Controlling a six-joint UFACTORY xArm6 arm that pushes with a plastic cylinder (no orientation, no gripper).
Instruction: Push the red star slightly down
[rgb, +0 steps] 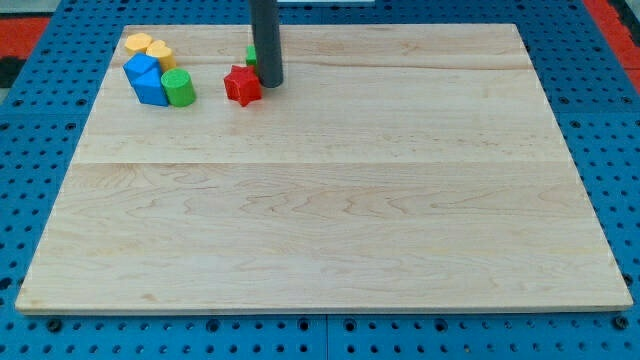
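The bare wooden board fills the near ground. Further back, the red star sits just to the view's left of my tip, close to touching. The tip is only a rod, gripping nothing. Left beyond it cluster a green cylinder, blue block and yellow blocks; a green block hides behind the rod. To nudge the star down, the tip should probably circle above it first.

Up at ten o'clock on the wooden board, two yellow blocks sit above a blue block, green cylinder touching its right; another green block peeks out at twelve.
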